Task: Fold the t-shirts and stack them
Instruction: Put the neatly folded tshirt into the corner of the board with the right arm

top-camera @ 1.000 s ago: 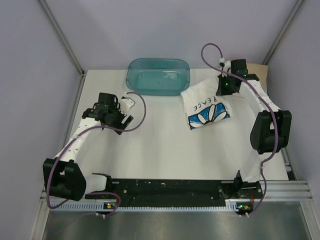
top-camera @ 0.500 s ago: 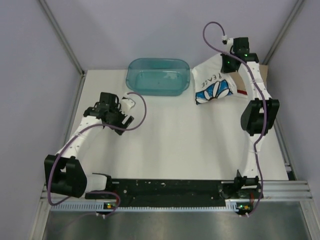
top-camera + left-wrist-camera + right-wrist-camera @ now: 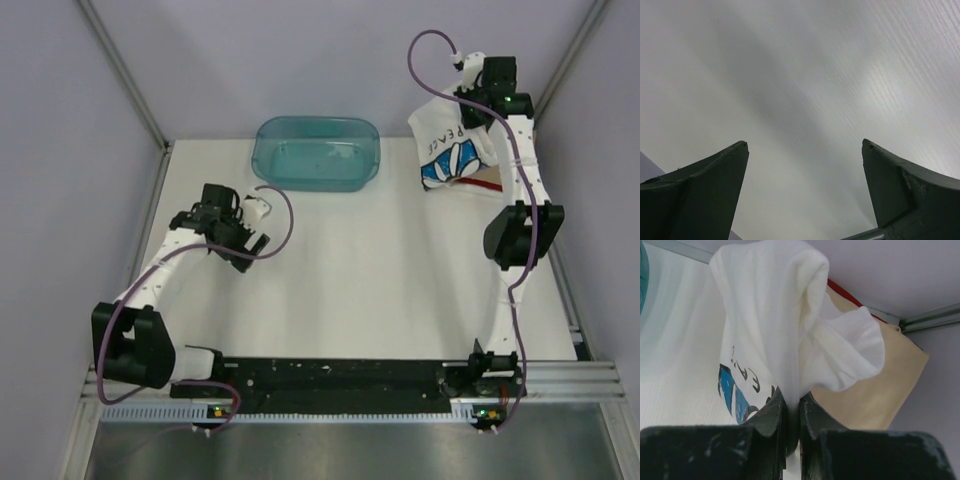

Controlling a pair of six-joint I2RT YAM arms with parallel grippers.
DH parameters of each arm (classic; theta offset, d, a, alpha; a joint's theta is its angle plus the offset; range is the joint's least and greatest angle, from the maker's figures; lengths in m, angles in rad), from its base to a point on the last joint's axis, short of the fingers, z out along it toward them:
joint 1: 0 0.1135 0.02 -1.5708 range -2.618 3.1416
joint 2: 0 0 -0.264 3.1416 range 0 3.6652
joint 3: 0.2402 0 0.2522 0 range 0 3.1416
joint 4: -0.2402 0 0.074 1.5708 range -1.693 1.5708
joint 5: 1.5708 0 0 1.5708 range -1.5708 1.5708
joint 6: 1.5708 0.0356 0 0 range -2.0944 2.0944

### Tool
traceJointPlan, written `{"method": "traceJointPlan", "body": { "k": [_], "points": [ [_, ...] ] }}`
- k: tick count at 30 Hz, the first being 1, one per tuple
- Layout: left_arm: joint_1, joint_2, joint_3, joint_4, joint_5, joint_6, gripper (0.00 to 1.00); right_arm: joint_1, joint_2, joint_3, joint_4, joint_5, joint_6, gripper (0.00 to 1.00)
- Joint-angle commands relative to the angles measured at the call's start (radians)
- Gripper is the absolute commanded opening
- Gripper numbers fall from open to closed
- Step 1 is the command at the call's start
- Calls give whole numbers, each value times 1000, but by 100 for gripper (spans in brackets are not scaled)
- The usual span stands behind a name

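My right gripper (image 3: 470,108) is shut on the folded white t-shirt (image 3: 447,148) with the blue print and holds it up at the table's far right corner. In the right wrist view the white t-shirt (image 3: 775,325) hangs pinched in the gripper (image 3: 793,401). Under it lies the tan t-shirt (image 3: 880,390), with a sliver of the red t-shirt (image 3: 844,293) at its far edge; both peek out in the top view (image 3: 490,183). My left gripper (image 3: 240,222) is open and empty over bare table at the left, as the left wrist view (image 3: 805,145) shows.
A translucent teal plastic tub (image 3: 317,152) stands at the back centre, just left of the hanging shirt. The enclosure's walls and metal frame posts (image 3: 565,60) close in right behind the right gripper.
My right gripper has lifted the white t-shirt off the table and carried it back and to the right, over the tan and red shirts. The left arm has stayed put.
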Motion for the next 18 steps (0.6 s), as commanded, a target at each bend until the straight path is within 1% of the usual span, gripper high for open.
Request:
{"method": "traceJointPlan", "body": {
  "k": [1, 5, 7, 13, 18],
  "points": [
    [4, 15, 52, -1, 4, -18, 99, -37, -42, 83, 31, 18, -59, 0],
    [4, 14, 60, -3, 8, -18, 99, -56, -87, 83, 16, -35, -36, 0],
    [4, 15, 60, -3, 4, -16, 99, -62, -93, 78, 14, -35, -41, 0],
    [4, 11, 55, -10, 0, -13, 99, -131, -66, 104, 19, -66, -24, 0],
    [4, 20, 58, -23, -35, -9, 99, -186, -35, 110, 55, -98, -16, 0]
  ]
}}
